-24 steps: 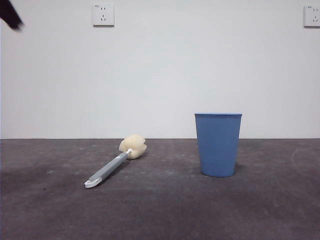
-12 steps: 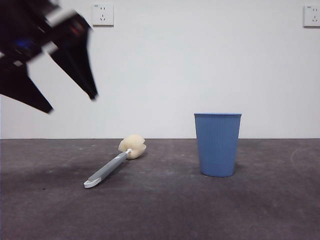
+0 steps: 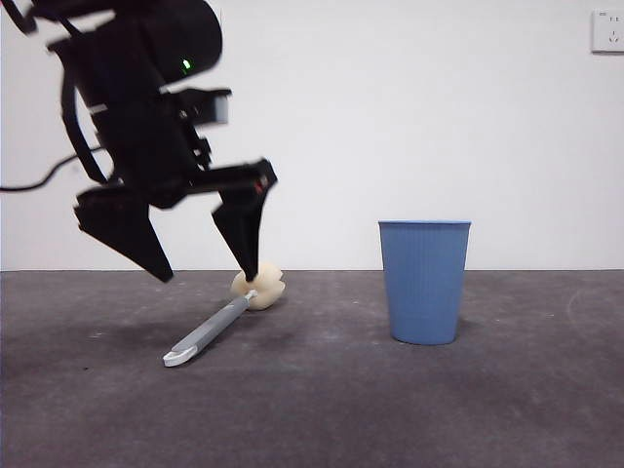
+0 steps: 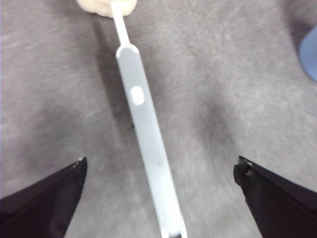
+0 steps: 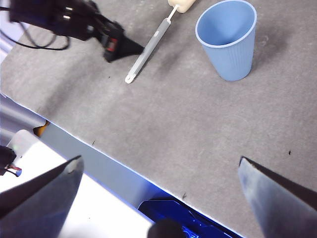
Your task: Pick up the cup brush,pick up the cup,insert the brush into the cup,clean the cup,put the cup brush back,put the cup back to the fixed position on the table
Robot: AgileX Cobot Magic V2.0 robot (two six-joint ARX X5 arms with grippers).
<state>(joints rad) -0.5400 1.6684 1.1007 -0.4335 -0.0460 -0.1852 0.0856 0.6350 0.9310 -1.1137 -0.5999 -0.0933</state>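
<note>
- We see the left gripper (image 3: 205, 273) low over the table (image 3: 322, 409), its jaws spread wide and holding nothing — one on each side of the cup brush (image 3: 222, 319).
- In the left wrist view the grey handle (image 4: 146, 129) runs between the jaws, with neither touching it.
- The brush lies flat on the table, its cream sponge head (image 3: 259, 286) towards the wall.
- The cup (image 3: 424, 281) stands upright, well apart from the brush.
- We find the right gripper (image 5: 158, 198) high above the table's near edge — jaws wide apart, empty.
</note>
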